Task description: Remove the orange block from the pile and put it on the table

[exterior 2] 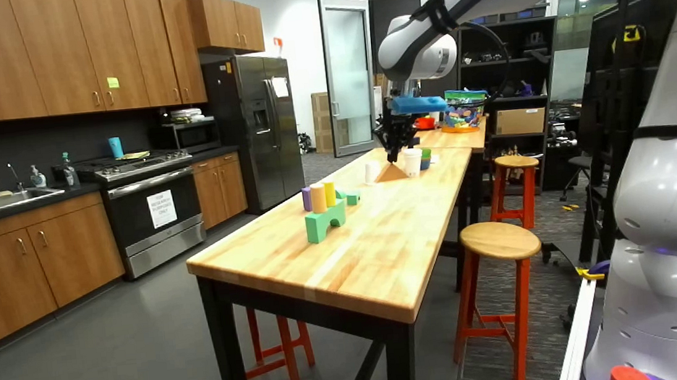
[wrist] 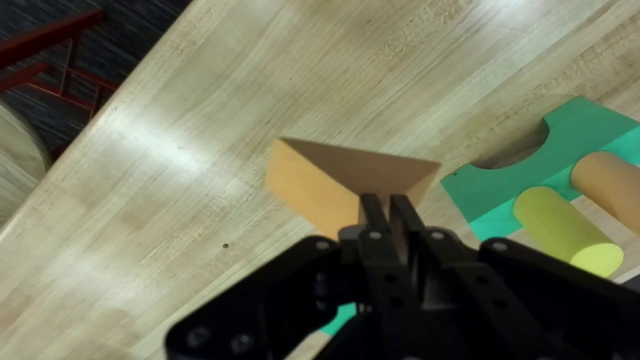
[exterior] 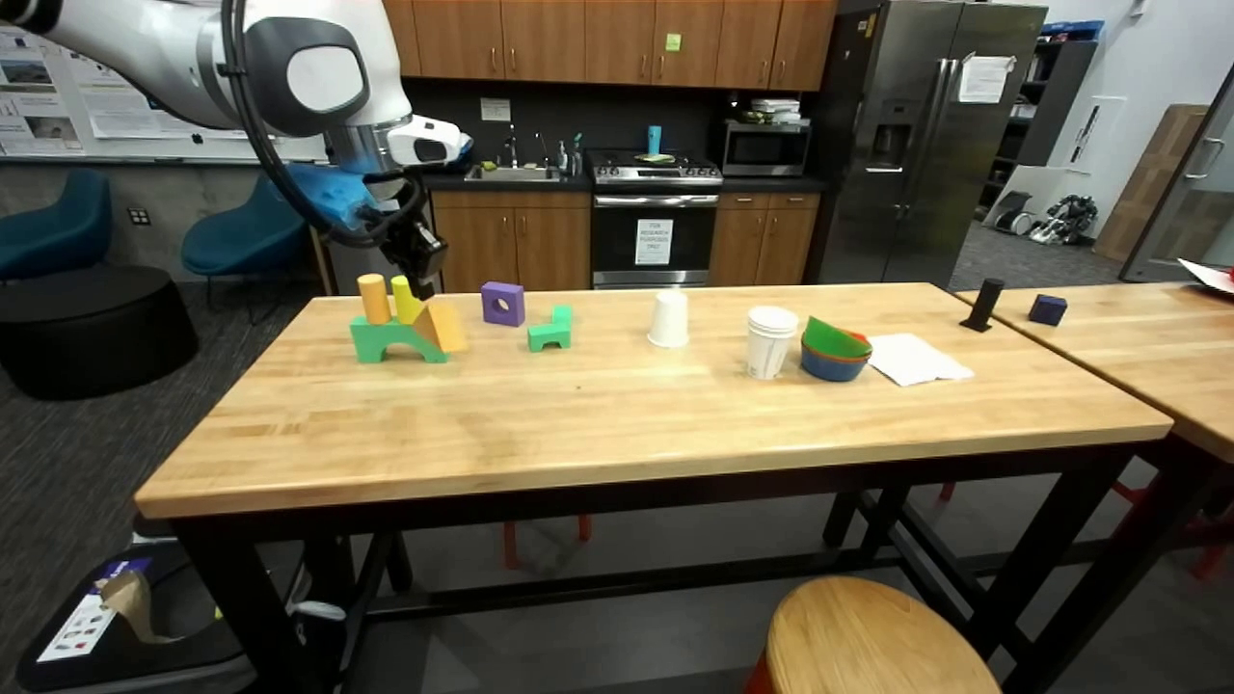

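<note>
An orange triangular block also shows in an exterior view and in the wrist view. My gripper is nearly closed on the block's top corner and holds it above the table. The fingertips sit at that corner in the wrist view; the gripper also shows in an exterior view. Beside the block, a green arch stands on the table with an orange cylinder and a yellow cylinder upright on it.
Behind are a purple block with a hole and small green blocks. Farther along stand an upturned white cup, stacked white cups, coloured bowls and white paper. A stool stands by the table edge.
</note>
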Motion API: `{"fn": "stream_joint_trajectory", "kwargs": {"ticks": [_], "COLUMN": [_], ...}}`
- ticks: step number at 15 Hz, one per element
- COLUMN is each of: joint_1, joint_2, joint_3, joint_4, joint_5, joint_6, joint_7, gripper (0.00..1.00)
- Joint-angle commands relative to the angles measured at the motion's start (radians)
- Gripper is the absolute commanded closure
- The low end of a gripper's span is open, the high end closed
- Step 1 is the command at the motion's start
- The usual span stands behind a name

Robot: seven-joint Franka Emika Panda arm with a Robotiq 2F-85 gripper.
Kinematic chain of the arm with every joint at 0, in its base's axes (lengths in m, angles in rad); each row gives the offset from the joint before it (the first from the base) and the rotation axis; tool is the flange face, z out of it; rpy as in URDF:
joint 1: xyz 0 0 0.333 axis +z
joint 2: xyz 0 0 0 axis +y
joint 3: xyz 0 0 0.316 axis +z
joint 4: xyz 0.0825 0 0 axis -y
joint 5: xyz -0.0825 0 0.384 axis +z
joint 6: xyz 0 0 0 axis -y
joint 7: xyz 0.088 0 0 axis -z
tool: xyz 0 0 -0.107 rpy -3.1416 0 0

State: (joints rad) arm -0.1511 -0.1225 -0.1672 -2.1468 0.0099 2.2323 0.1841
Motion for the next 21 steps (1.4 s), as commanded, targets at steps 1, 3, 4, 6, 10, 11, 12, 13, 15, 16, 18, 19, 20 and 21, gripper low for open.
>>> {"fn": "stream_joint_trajectory", "kwargs": {"ticks": [1, 3, 4, 6, 10, 11, 12, 13, 15, 16, 18, 19, 20, 21], "joint_1": [-0.006, -0.007, -0.007, -0.007, -0.007, -0.007, -0.007, -0.007, -0.007, -0.007, -0.007, -0.007, -0.007, -0.007], "joint_2": [-0.001, -0.002, -0.002, -0.002, -0.002, -0.002, -0.002, -0.002, -0.002, -0.002, -0.002, -0.002, -0.002, -0.002], "joint_3": [0.006, 0.006, 0.006, 0.006, 0.006, 0.006, 0.006, 0.006, 0.006, 0.006, 0.006, 0.006, 0.006, 0.006], "joint_4": [0.000, 0.000, 0.000, -0.001, -0.001, -0.001, -0.001, -0.001, -0.001, -0.001, -0.001, -0.001, -0.001, -0.001], "joint_5": [0.001, 0.001, 0.001, 0.001, 0.001, 0.001, 0.001, 0.001, 0.001, 0.001, 0.001, 0.001, 0.001, 0.001], "joint_6": [-0.001, -0.001, -0.001, -0.001, 0.000, 0.000, 0.000, 0.000, 0.000, 0.000, 0.000, 0.000, 0.000, 0.000], "joint_7": [-0.001, -0.001, -0.001, -0.001, 0.000, 0.000, 0.000, 0.000, 0.000, 0.000, 0.000, 0.000, 0.000, 0.000], "gripper": [0.81, 0.73, 0.73, 0.73, 0.73, 0.73, 0.73, 0.73, 0.73, 0.73, 0.73, 0.73, 0.73, 0.73]}}
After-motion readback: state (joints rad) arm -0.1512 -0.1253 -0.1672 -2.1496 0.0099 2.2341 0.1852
